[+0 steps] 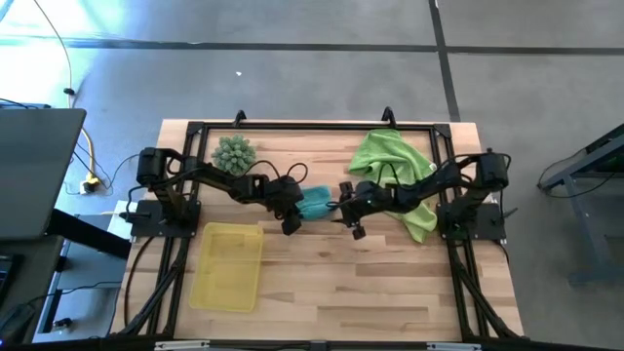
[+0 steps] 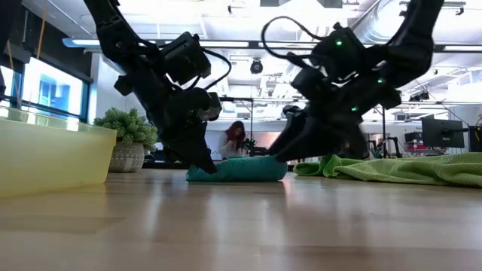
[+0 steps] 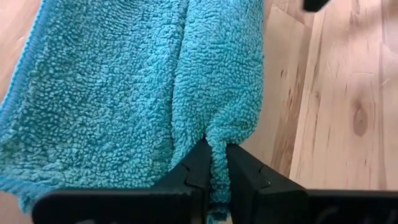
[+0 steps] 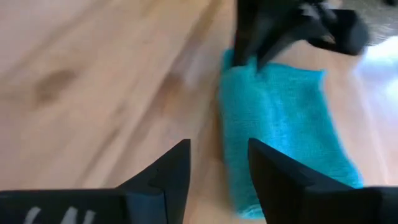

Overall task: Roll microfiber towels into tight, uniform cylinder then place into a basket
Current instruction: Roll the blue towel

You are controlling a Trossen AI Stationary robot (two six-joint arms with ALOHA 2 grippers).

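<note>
The teal towel [image 1: 315, 203] is lying loosely folded mid-table, right of the basket [image 1: 228, 265] and left of the green towels [image 1: 398, 166]. The left gripper [image 3: 214, 163] is pinching a fold at the towel's edge, jaws nearly closed. The right gripper [image 4: 219, 163] is hovering beside the towel's right end, jaws apart and holding nothing. The likely risk: with one side unpinned, the roll is slackening, or the pinched fold is dragging the towel instead of turning it.

Wooden table [image 1: 331, 292]: towels [image 1: 316, 203], basket [image 1: 227, 265], plant [image 1: 234, 154]
</note>
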